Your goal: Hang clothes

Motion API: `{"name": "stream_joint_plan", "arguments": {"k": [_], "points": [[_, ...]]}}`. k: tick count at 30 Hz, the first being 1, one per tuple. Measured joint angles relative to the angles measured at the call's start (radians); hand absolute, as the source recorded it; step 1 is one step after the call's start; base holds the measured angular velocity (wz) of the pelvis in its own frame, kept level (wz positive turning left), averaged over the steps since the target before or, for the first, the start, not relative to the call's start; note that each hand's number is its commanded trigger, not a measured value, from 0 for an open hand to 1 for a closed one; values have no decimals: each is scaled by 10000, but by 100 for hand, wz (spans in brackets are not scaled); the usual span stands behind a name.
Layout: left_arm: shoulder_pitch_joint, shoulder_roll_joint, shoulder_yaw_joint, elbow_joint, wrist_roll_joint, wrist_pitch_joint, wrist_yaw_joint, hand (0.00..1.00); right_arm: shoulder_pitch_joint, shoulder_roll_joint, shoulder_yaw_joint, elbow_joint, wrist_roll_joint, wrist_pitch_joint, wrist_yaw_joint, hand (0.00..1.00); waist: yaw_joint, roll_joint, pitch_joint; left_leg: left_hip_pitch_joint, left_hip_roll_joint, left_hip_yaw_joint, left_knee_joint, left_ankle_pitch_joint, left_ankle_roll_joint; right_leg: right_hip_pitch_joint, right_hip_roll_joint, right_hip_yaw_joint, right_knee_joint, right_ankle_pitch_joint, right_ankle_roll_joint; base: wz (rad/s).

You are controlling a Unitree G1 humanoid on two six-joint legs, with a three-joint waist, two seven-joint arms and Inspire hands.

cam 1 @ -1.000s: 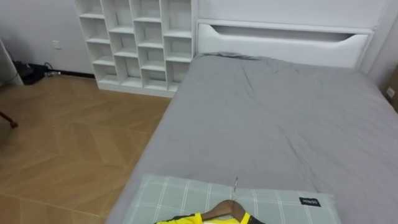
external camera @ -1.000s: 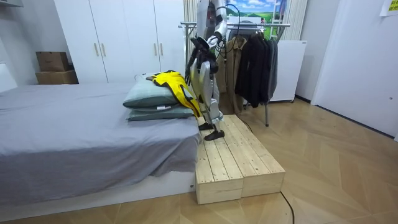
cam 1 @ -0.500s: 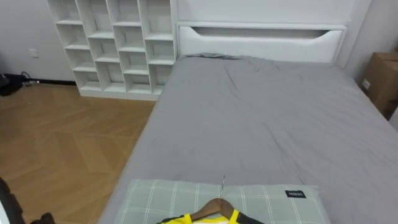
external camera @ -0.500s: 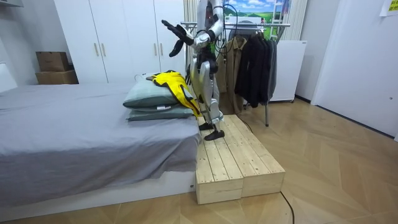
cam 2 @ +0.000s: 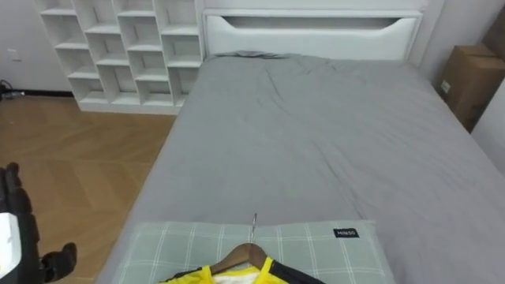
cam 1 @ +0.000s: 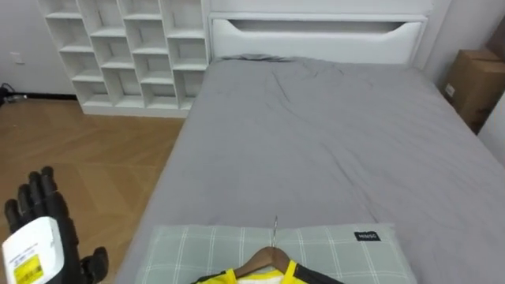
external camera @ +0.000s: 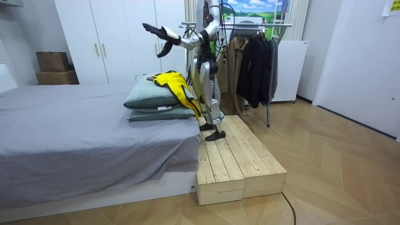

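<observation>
A yellow shirt (cam 1: 237, 278) with dark trim lies on a wooden hanger (cam 1: 268, 259) whose metal hook points toward the headboard. Both rest on a green checked pillow (cam 1: 197, 248) at the near end of the grey bed (cam 1: 316, 142). My left hand (cam 1: 39, 213) is raised at the lower left, beside the bed and left of the pillow, fingers straight, holding nothing. In the room view I stand on a wooden platform (external camera: 234, 156) at the bed's end, the left hand (external camera: 155, 30) stretched out high beside the bed.
A white cubby shelf (cam 1: 118, 55) stands by the headboard over wooden floor. A cardboard box (cam 1: 469, 83) sits at the far right. Behind me a clothes rack (external camera: 256, 25) holds dark coats (external camera: 253, 62). White wardrobes (external camera: 119, 37) line the wall.
My left arm has swung up from my body and out beside the bed, bringing the hand into the eye view's lower left. The camera has turned slightly right.
</observation>
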Motion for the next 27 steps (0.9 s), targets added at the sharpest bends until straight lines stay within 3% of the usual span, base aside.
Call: {"name": "stream_joint_plan", "arguments": {"k": [6, 12, 17, 27], "points": [[-338, -2, -275, -2, 338, 61, -497, 0, -119, 11, -73, 19, -11, 2, 5, 0, -32, 11, 11, 76, 31, 232, -22, 1, -1, -16, 32, 421, -3, 0, 0, -11], [-812, -17, -658, -2, 875, 148, -834, 0, -134, 36, -42, -2, -6, 35, 5, 0, -33, 23, 7, 50, 30, 285, -38, 0, 1, -42, 36, 436, 7, 17, 4, -1], [-829, -24, -720, -1, 984, 255, -887, 0, -153, 35, 30, 9, 2, 35, 4, 0, -221, 69, 3, 54, 72, 294, -78, -1, 0, -42, 82, 442, 9, 67, -19, 0], [-831, -58, -1065, 221, 1078, 496, -1873, 0, -183, 54, 32, 33, 177, 35, 4, 0, -437, 129, 31, 70, 113, 406, -7, 0, -4, -22, 106, 443, 6, 75, -27, 0]]}}
